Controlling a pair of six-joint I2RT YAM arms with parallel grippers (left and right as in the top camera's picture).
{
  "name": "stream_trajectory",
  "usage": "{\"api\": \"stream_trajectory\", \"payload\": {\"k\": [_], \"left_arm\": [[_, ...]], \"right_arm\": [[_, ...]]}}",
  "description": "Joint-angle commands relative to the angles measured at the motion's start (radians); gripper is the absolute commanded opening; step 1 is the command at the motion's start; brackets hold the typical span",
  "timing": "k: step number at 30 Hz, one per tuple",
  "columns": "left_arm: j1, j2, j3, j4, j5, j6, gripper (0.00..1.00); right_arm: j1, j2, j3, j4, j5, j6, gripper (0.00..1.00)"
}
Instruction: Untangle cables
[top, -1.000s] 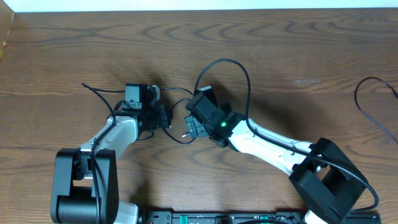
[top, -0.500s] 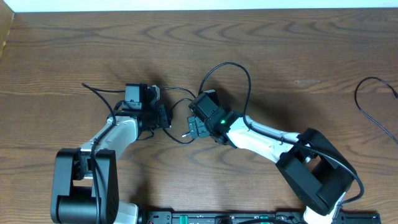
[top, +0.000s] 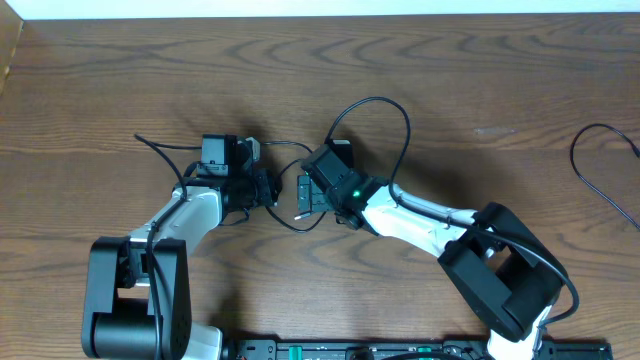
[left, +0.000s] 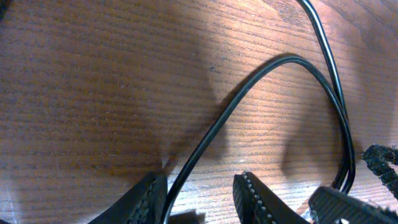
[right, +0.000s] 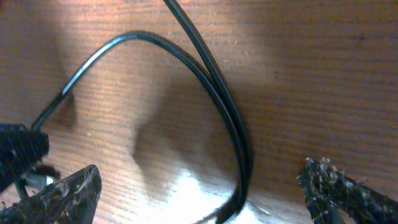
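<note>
- Table: brown wood with a strong wavy grain, matte. It filled the overhead view, and a pale strip ran along its far edge.
- Right arm: glossy white link between blocky black joint housings. It reached from the near right corner in toward the centre.
- Left arm: same white-and-black build, angled up from the near left corner toward the centre.
- Right gripper: jaws spread wide and holding nothing. Its fingers were black with a rough, pebbled, frayed-looking face.
- Left gripper: jaws parted, not clamped. Its fingers were black with a row of fine ridges along the inner edge.
- Tangled black cable: thin, smooth, round cord with a slight sheen, lying on the table at centre.
  - The right arm's own cable arched in a tall loop beyond the right gripper.
  - The tangled cable curved through the gap between the two grippers, with the left arm's own cable looping off to the left.
  - In the left wrist view a strand passed between the parted fingers, close to the left-hand one.
  - In the right wrist view two strands ran side by side between the spread fingers.
  - Whether this was one cord or several could not be told.
- Separate black cable: thin curved cord at the right edge, well apart from both grippers.
- Green light: small lit dot on the right wrist housing.
</note>
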Motion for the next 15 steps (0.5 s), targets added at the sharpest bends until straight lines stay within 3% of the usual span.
{"api": "stream_trajectory", "payload": {"k": [1,15], "left_arm": [[0.003,0.013,-0.007,-0.005,0.014,-0.002,0.4],[0.003,0.013,-0.007,-0.004,0.017,-0.003,0.4]], "right_arm": [[0.002,0.068,-0.02,-0.02,-0.048,0.073,0.99],[0.0,0.07,-0.02,-0.018,-0.047,0.23,0.99]]}}
